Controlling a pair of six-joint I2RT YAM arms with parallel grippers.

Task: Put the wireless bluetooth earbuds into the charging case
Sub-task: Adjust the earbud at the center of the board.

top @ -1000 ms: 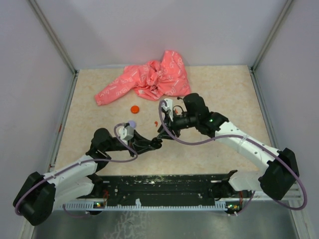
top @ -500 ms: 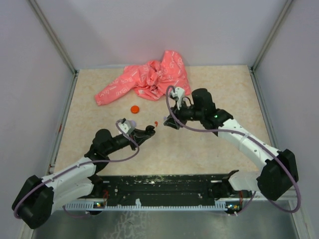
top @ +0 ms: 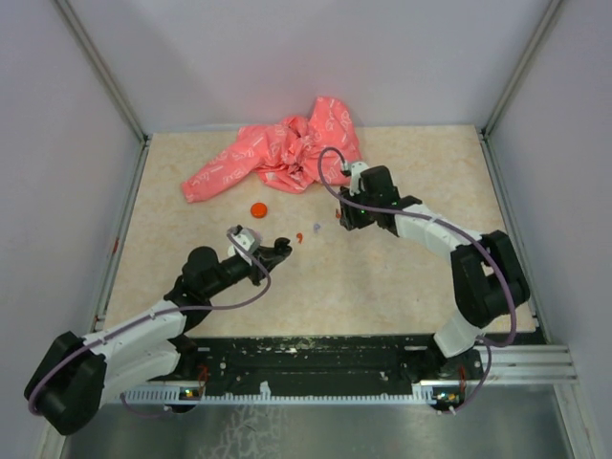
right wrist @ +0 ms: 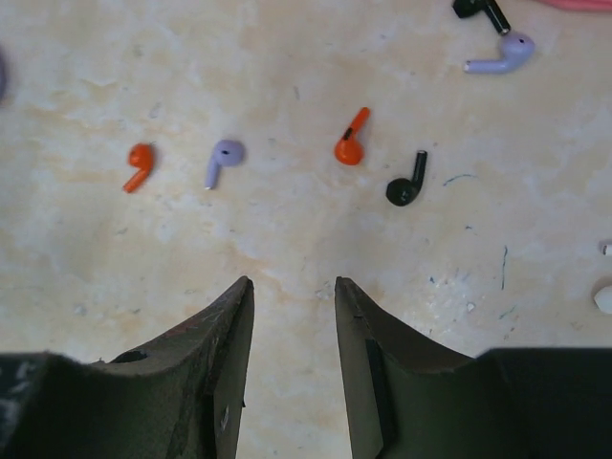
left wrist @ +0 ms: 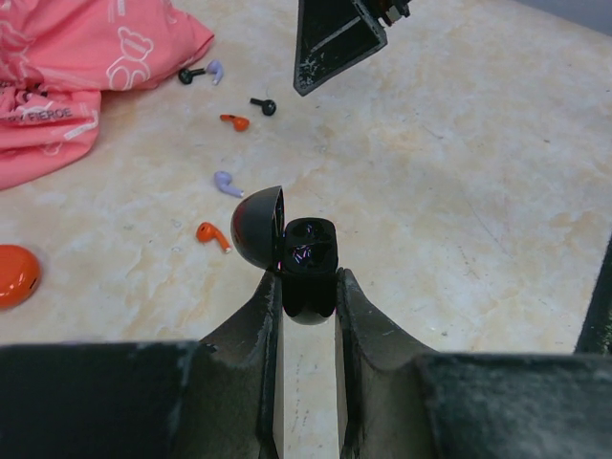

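Left end effector (left wrist: 308,279): clamped on open black case (left wrist: 304,251), frame centre. Right end effector (right wrist: 292,284): open, above tabletop (right wrist: 287,229). Orange earbuds (right wrist: 140,164): two, loose, upper right-wrist view. Orange case (left wrist: 14,275): left-wrist view, left edge.

We record two small orange-red plastic earbuds (right wrist: 140,164), a round orange-red plastic case (left wrist: 14,275), lavender plastic earbuds (right wrist: 225,158) and black plastic earbuds (right wrist: 406,184). We also record a glossy black open plastic case (left wrist: 296,253), a crumpled pink cloth (top: 287,153) printed in white, and a beige marbled tabletop (top: 411,277).
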